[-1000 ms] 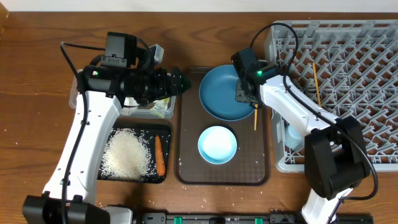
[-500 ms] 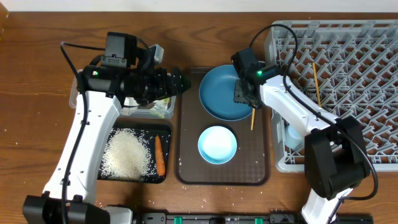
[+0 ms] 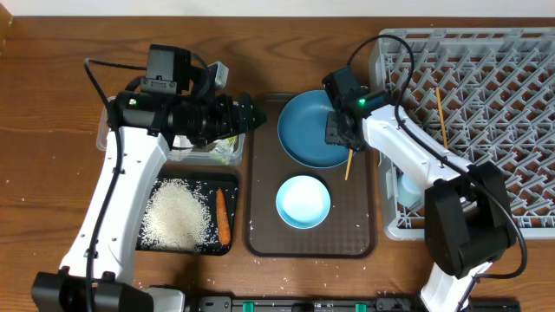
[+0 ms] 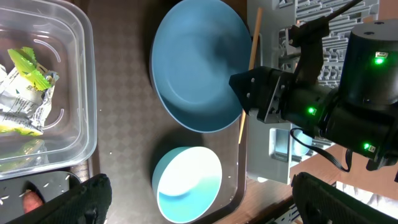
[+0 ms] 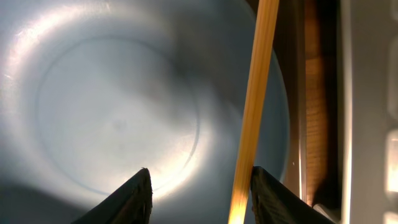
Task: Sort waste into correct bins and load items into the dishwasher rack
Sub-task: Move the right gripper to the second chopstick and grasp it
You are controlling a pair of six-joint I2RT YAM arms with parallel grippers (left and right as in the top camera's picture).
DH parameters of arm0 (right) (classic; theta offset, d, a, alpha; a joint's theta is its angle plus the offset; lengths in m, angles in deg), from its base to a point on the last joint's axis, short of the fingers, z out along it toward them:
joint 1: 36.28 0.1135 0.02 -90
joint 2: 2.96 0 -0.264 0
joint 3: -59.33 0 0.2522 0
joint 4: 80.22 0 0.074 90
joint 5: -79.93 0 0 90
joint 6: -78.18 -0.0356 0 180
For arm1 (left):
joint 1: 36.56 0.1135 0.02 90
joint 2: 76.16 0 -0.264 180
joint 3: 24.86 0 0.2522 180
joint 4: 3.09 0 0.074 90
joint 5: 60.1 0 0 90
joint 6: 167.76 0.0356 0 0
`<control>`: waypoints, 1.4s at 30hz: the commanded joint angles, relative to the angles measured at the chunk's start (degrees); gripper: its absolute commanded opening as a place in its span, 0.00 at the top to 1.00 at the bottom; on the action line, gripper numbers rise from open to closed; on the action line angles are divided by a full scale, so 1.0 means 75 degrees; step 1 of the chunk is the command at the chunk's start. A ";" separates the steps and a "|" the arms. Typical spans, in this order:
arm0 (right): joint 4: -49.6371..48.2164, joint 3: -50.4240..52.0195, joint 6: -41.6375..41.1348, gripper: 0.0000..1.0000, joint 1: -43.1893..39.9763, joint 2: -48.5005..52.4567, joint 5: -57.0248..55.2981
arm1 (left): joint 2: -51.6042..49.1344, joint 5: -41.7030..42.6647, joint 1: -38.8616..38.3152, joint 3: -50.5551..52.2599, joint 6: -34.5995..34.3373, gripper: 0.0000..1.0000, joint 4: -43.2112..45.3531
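Note:
The dark-blue plate point(image 3: 305, 130) lies at the back of the brown tray, with the light-blue bowl point(image 3: 303, 201) in front of it. My right gripper point(image 3: 340, 137) hovers low over the plate's right rim, open. In the right wrist view a wooden chopstick point(image 5: 255, 106) runs between the fingers of the right gripper point(image 5: 199, 177), close against the right one, over the plate point(image 5: 118, 106). That chopstick point(image 3: 349, 163) slants across the plate's edge. Another chopstick point(image 3: 441, 117) lies in the grey rack point(image 3: 486, 87). My left gripper point(image 3: 258, 114) is wide open above the tray's left edge, holding nothing.
A clear tub point(image 4: 81, 93) holds the green-and-white wrapper point(image 4: 25, 87). The black tray point(image 3: 192, 179) carries rice point(image 3: 178, 212) and the carrot point(image 3: 223, 217). The brown tray point(image 3: 264, 217) sits between the bins and the rack. A light-blue cup point(image 3: 408, 191) stands at the rack's left side.
The chopstick's near end has swung left, from upright beside the plate to slanting over its rim, with the right gripper shifting slightly. The left arm has not moved.

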 commanded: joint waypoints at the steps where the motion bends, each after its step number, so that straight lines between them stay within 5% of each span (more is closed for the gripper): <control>1: 0.0009 0.0052 -0.0090 0.50 -0.0073 0.0067 0.0061 | -0.0017 -0.0093 -0.0015 -0.0067 0.0050 0.05 -0.0015; 26: 0.0152 0.0111 -0.0268 0.62 -0.0189 0.0070 -0.0172 | -0.0017 -0.0093 -0.0015 -0.0067 0.0050 0.05 -0.0015; 31: 0.0175 0.0140 -0.0271 0.76 -0.0230 0.0070 -0.0169 | -0.0017 -0.0093 -0.0015 -0.0067 0.0050 0.05 -0.0015; 38: 0.0026 0.0303 -0.0408 0.80 -0.0230 0.0070 -0.0172 | -0.0017 -0.0093 -0.0017 -0.0067 0.0050 0.05 -0.0015; 42: -0.0067 0.0300 -0.0379 0.91 -0.0236 0.0064 -0.0172 | -0.0017 -0.0093 -0.0015 -0.0067 0.0050 0.05 -0.0015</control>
